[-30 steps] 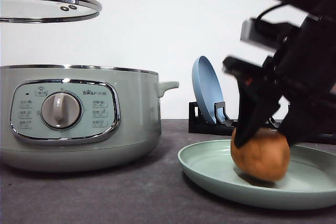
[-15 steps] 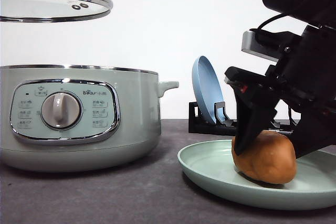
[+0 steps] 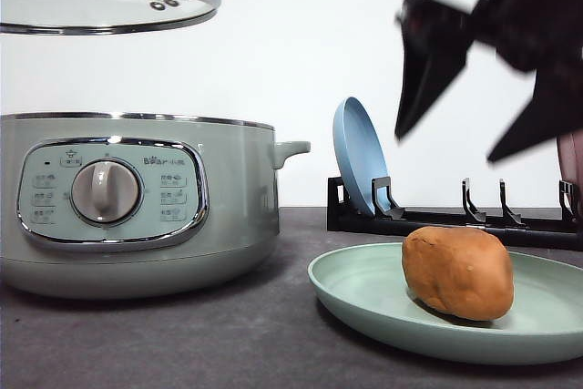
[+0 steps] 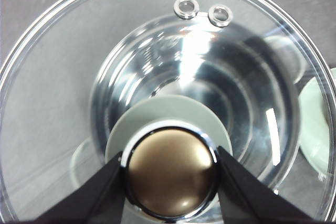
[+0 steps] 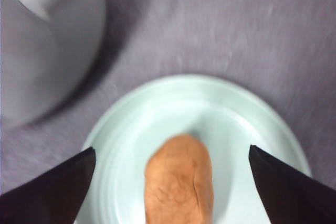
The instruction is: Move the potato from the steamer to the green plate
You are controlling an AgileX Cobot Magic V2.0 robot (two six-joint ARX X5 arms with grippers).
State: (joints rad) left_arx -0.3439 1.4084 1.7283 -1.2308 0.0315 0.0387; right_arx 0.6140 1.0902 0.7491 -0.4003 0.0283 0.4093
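The potato (image 3: 458, 272) lies on its side on the green plate (image 3: 364, 293), free of any grip. The right gripper (image 3: 466, 116) hangs above it, well clear, jaws spread wide and empty; in the right wrist view the potato (image 5: 180, 184) sits between the two fingers (image 5: 52, 190), touching neither. The left gripper (image 4: 170, 174) is clamped on the knob (image 4: 172, 171) of the glass lid (image 3: 100, 2), held in the air above the steamer (image 3: 137, 202). A blue plate (image 3: 360, 157) stands upright in a black rack (image 3: 455, 220) behind.
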